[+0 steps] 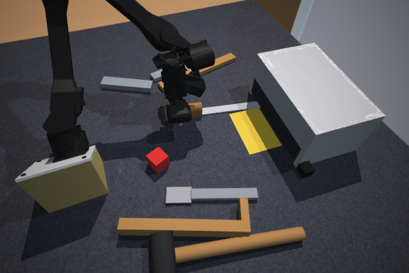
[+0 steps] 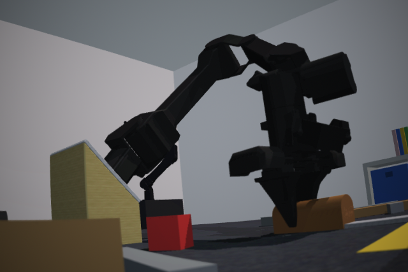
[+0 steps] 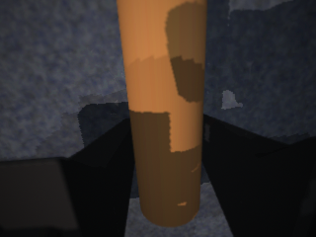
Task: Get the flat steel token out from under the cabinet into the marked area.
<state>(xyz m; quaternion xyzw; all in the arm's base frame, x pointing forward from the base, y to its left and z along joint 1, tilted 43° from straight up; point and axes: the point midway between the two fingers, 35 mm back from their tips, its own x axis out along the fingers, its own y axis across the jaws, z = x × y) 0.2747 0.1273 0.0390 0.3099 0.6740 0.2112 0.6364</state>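
My gripper (image 1: 178, 116) (image 2: 293, 221) (image 3: 163, 124) is shut on the thick orange handle (image 1: 196, 110) (image 2: 316, 213) (image 3: 165, 74) of a tool, low over the table. The tool's flat pale blade (image 1: 227, 108) runs from the handle to the cabinet's front, and its far end is at or just under the front edge by the vent slots. The grey cabinet (image 1: 320, 88) stands at the right in the top view. The yellow marked area (image 1: 247, 134) (image 2: 392, 239) lies in front of it, just beside the blade. I cannot make out the steel token in any view.
A red cube (image 1: 157, 160) (image 2: 167, 232) stands between the arm's base and the marked area. A flat grey tool (image 1: 221, 194), an L-shaped wooden bar (image 1: 181, 225) and a mallet (image 1: 238, 244) lie nearer. Grey bars (image 1: 127, 84) and a wooden stick (image 1: 224, 61) lie behind the gripper. A small black block (image 1: 305, 169) touches the cabinet's near corner.
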